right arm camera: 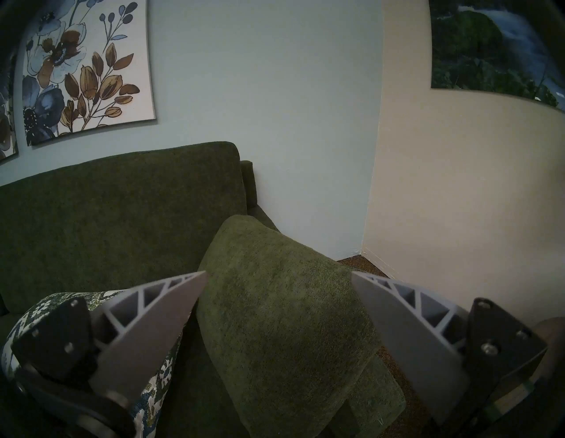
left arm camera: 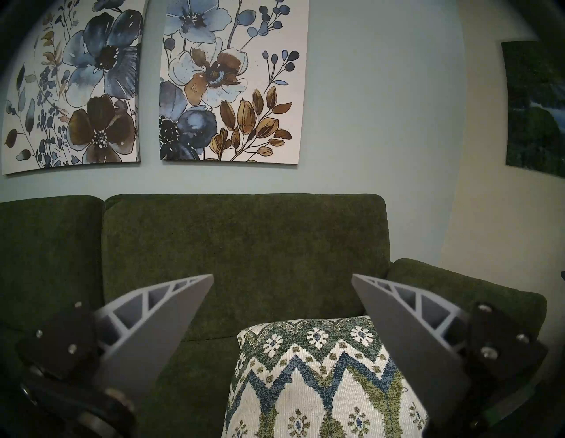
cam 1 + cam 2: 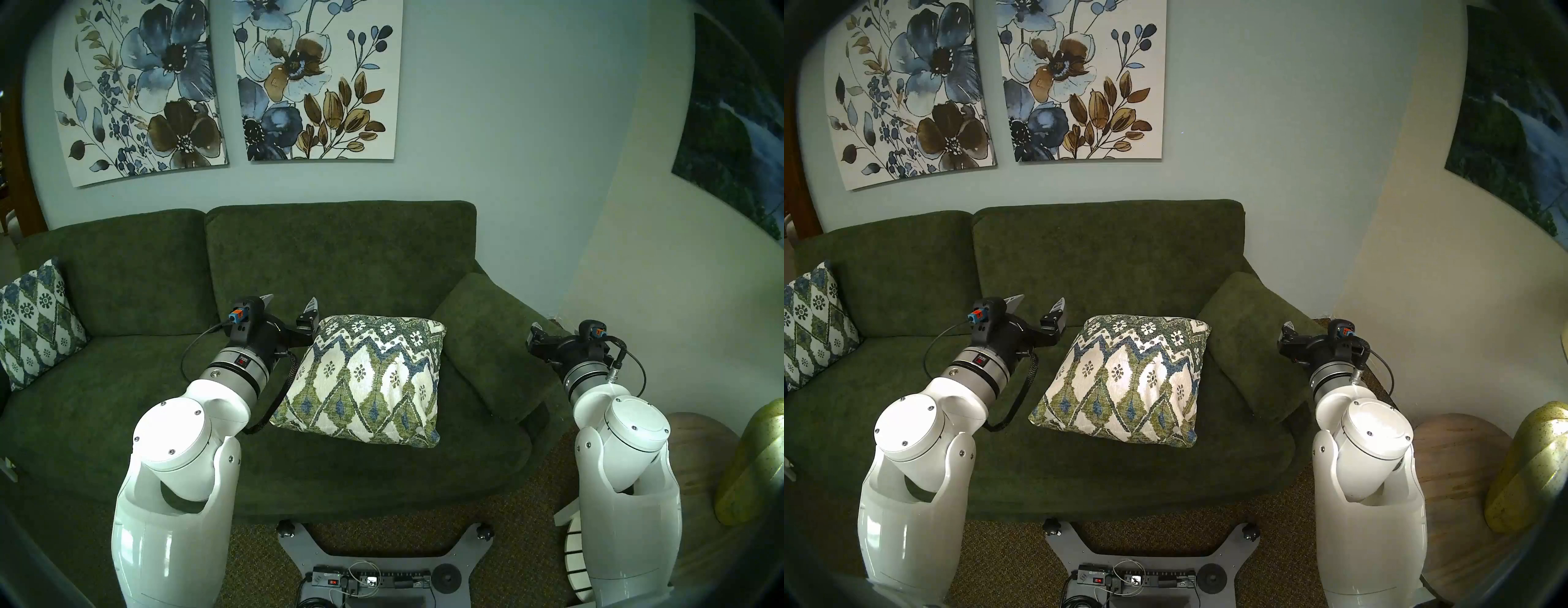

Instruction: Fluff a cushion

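The cushion (image 3: 365, 378), cream with olive-green and blue diamonds and zigzags, lies tilted on the right seat of the dark green sofa (image 3: 140, 399). It also shows in the left wrist view (image 2: 321, 382) and at the lower left of the right wrist view (image 1: 159, 376). My left gripper (image 3: 290, 300) is open and empty, just left of the cushion's far left corner. My right gripper (image 3: 535, 335) is open and empty, its fingers spread in the wrist view (image 1: 279, 274). It hovers over the sofa's right armrest (image 3: 488, 344), apart from the cushion.
A smaller, bluer patterned cushion (image 3: 36, 327) leans at the sofa's left end. A round wooden side table (image 3: 700, 458) with a gold vase (image 3: 759, 463) stands to the right. My base plate (image 3: 382, 552) with a power strip is in front of the sofa.
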Robot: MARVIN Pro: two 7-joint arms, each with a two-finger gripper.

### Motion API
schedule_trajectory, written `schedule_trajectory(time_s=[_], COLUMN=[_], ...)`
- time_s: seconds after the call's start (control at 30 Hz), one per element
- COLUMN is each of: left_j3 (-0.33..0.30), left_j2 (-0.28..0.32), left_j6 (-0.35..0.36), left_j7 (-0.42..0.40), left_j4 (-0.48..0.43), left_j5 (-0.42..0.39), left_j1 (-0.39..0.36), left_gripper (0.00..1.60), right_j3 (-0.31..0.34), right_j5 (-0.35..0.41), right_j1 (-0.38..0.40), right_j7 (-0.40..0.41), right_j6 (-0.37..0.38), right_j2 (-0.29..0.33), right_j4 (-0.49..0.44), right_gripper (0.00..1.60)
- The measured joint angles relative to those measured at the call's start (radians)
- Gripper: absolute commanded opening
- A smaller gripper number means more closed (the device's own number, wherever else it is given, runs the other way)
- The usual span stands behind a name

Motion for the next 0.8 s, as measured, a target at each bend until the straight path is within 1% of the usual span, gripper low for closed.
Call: schedule_trajectory(time_s=[0.1, 0.27, 0.47, 0.53, 0.6, 0.67, 0.8], left_j3=[0.000, -0.001, -0.002, -0.002, -0.002, -0.002, -0.003], left_j2=[-0.001, -0.002, -0.004, -0.005, -0.005, -0.006, -0.007], left_j6=[0.000, 0.000, 0.000, 0.000, 0.000, 0.000, 0.000], left_j7=[-0.001, -0.003, -0.005, -0.005, -0.006, -0.006, -0.007], left_j4=[0.000, 0.001, 0.001, 0.001, 0.001, 0.001, 0.001], left_j5=[0.001, 0.002, 0.003, 0.004, 0.004, 0.005, 0.006], left_j1=[0.000, 0.000, 0.000, 0.000, 0.000, 0.000, 0.000], left_gripper=[1.60, 1.60, 1.60, 1.60, 1.60, 1.60, 1.60], right_j3=[0.001, -0.007, -0.049, -0.070, -0.076, -0.091, -0.102], right_j5=[-0.003, -0.018, -0.026, -0.026, -0.026, -0.028, -0.028], right_j1=[0.004, 0.030, 0.068, 0.089, 0.094, 0.106, 0.110], right_j7=[0.002, 0.032, 0.097, 0.136, 0.146, 0.177, 0.220], right_j6=[0.000, 0.003, 0.027, 0.052, 0.060, 0.095, 0.128], right_j2=[0.003, 0.034, 0.079, 0.101, 0.108, 0.129, 0.157], right_j4=[0.011, 0.058, 0.064, 0.064, 0.065, 0.068, 0.096], right_gripper=[1.60, 1.60, 1.60, 1.60, 1.60, 1.60, 1.60])
